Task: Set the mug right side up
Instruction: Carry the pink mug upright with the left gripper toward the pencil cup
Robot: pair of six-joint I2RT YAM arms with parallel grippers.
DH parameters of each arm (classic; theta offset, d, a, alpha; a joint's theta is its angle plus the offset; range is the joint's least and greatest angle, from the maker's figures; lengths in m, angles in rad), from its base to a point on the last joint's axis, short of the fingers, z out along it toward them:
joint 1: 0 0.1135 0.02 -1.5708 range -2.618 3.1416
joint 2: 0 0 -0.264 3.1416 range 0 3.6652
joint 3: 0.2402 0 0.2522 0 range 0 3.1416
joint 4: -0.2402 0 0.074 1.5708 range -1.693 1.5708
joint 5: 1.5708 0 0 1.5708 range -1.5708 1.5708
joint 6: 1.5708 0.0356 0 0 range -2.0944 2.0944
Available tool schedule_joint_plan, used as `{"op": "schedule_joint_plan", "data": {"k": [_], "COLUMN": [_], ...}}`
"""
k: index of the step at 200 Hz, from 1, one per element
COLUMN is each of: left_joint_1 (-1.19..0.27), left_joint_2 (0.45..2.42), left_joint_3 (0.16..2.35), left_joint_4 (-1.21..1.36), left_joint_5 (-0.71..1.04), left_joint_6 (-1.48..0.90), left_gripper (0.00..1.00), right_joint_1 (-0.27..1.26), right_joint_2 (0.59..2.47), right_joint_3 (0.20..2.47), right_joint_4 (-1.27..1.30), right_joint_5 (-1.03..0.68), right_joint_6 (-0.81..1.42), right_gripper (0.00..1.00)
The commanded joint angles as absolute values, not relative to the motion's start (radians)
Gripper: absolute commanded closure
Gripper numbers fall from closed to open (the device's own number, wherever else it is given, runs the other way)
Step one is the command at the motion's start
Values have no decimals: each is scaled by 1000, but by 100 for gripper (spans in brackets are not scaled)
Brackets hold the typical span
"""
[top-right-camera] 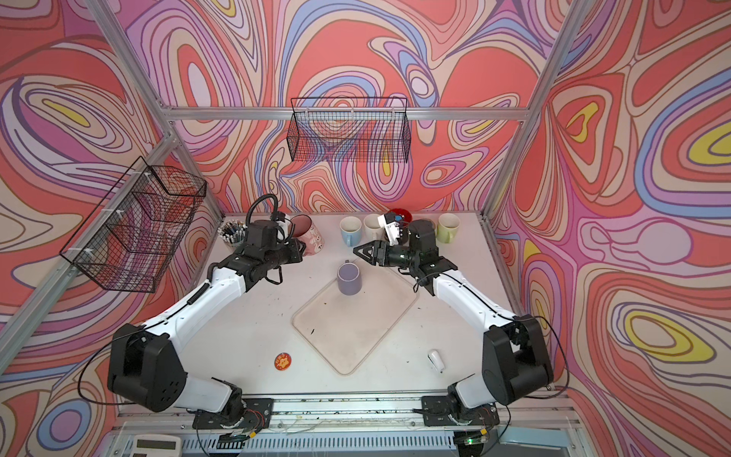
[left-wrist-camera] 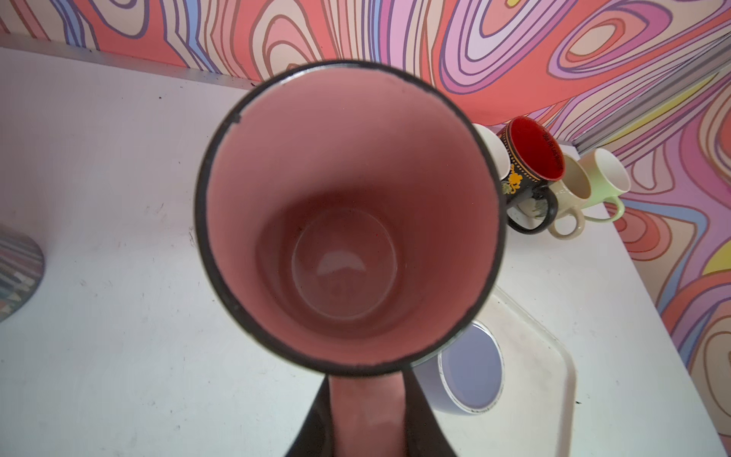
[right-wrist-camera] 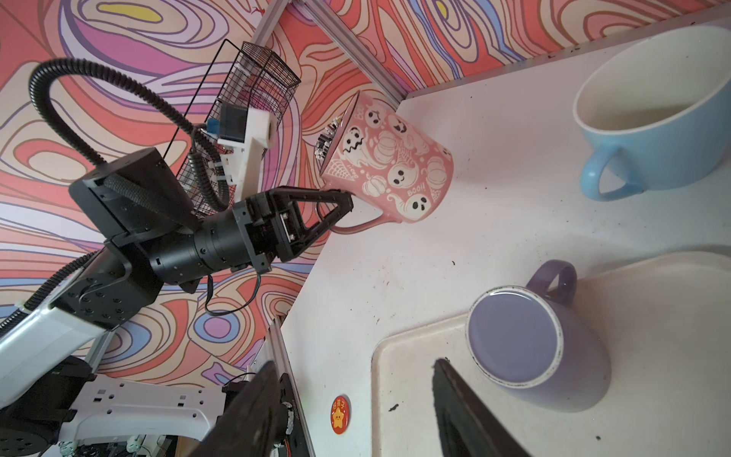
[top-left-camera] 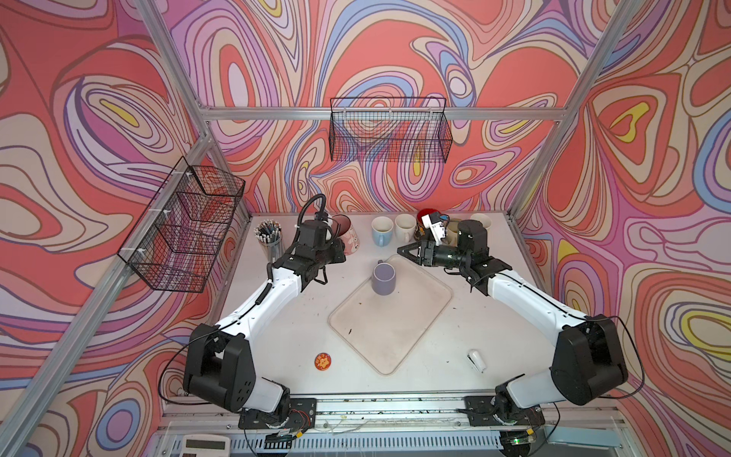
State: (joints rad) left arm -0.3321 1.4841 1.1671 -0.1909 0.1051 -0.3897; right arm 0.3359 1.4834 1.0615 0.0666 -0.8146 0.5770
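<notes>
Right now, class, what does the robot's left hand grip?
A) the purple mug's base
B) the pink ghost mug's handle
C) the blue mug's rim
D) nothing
B: in the right wrist view the left hand is closed on the tilted pink ghost mug at its handle.

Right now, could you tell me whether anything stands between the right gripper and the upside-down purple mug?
Nothing visible does: the open right gripper has a clear line to the purple mug; the left gripper holds the pink ghost mug aside.
</notes>
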Motion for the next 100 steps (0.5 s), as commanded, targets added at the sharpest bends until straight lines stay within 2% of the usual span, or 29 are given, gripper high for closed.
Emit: {"op": "schedule_joint_plan", "data": {"k": [1, 100], "left_joint_1": [-325, -320], "left_joint_2": [1520, 1817], "left_joint_3": [1258, 1468], "left_joint_4": [-65, -13], "left_joint_5": [88, 91], "left_joint_6": [-297, -229], "left_gripper": [100, 100], "right_joint_1": [337, 336], "right_joint_2": [1509, 1513], "right_joint_3": [1049, 1040], "right_joint_4": [75, 17], "right_joint_5": [-811, -798], "right_joint_6": [547, 484], "right_gripper": [37, 36]}}
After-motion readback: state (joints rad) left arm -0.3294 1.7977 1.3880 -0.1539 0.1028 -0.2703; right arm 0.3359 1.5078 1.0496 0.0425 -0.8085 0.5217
